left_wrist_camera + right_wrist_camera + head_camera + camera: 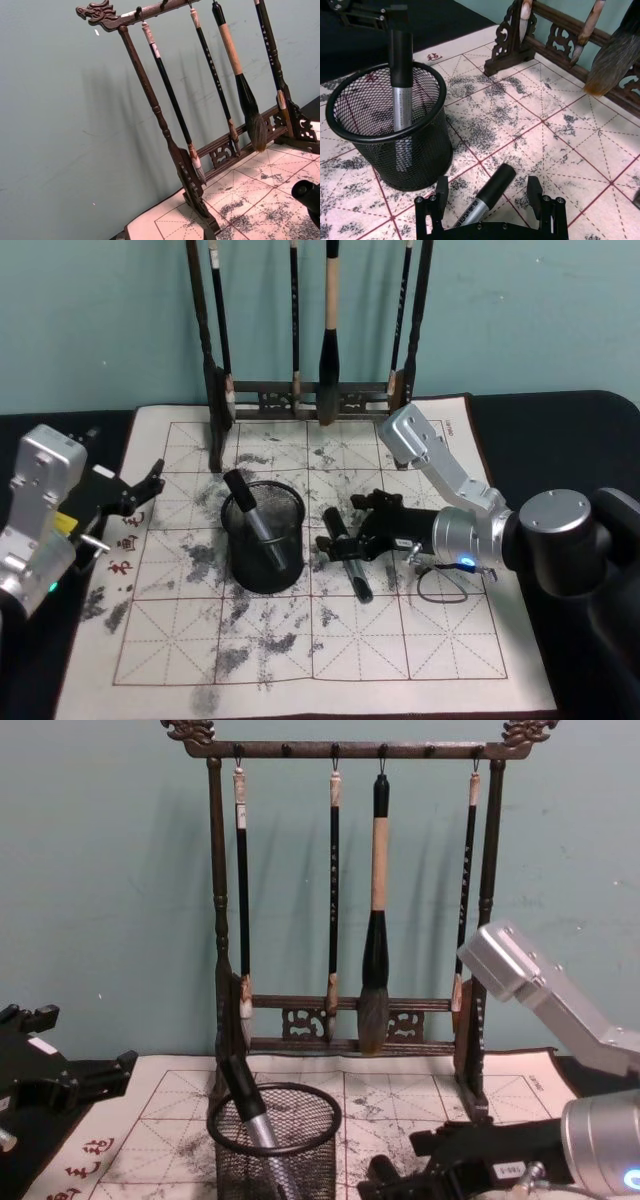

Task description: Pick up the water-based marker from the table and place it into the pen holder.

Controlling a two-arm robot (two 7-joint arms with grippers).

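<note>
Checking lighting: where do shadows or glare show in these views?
Left wrist view, chest view: the tall dark wooden brush rack throws soft shadows on the teal wall. Head view: even light on the off-white felt mat, no glare; right gripper over the silver black-capped marker plainly lit.

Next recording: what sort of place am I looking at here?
Probably a calligraphy practice desk: a carved wooden brush rack hung with brushes, an ink-smudged felt mat with red grid lines, and a mesh pen holder on it.
</note>
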